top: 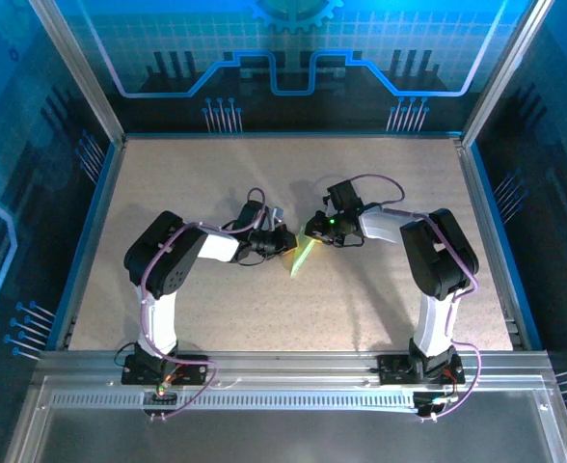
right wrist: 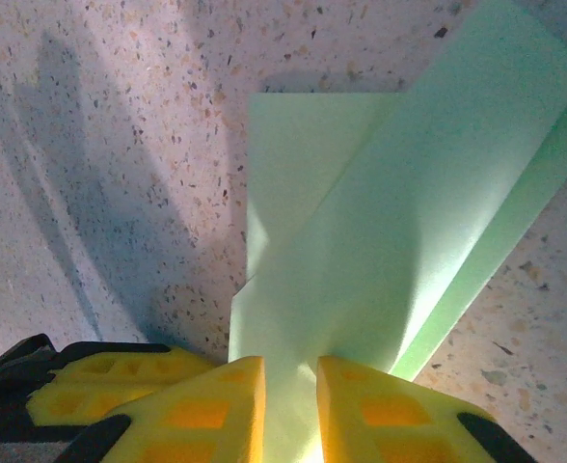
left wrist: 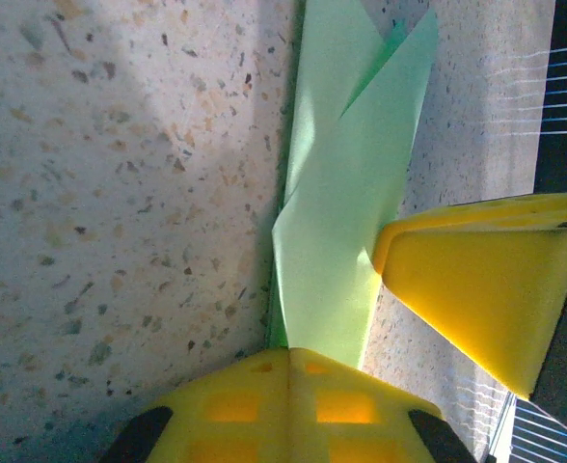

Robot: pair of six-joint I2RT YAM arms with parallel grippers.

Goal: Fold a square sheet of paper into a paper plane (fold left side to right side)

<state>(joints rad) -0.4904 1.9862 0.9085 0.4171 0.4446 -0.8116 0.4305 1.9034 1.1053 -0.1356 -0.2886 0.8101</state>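
The paper plane [top: 303,256] is a slim, pointed fold of pale green paper at the middle of the table, its tip toward the near edge. My left gripper [top: 285,243] is shut on its left edge. In the left wrist view the yellow fingers meet on the paper [left wrist: 341,193] at my left gripper [left wrist: 290,352]. My right gripper [top: 314,230] is part open around the far end from the right. In the right wrist view the layered paper [right wrist: 380,241] runs into a narrow gap at my right gripper [right wrist: 290,371], with the jaws loosely around it.
The speckled tabletop [top: 197,183] lies bare around the paper, framed by blue walls and a metal rail [top: 283,371] at the near edge. The right gripper's yellow fingers [left wrist: 486,289] show close beside the paper in the left wrist view.
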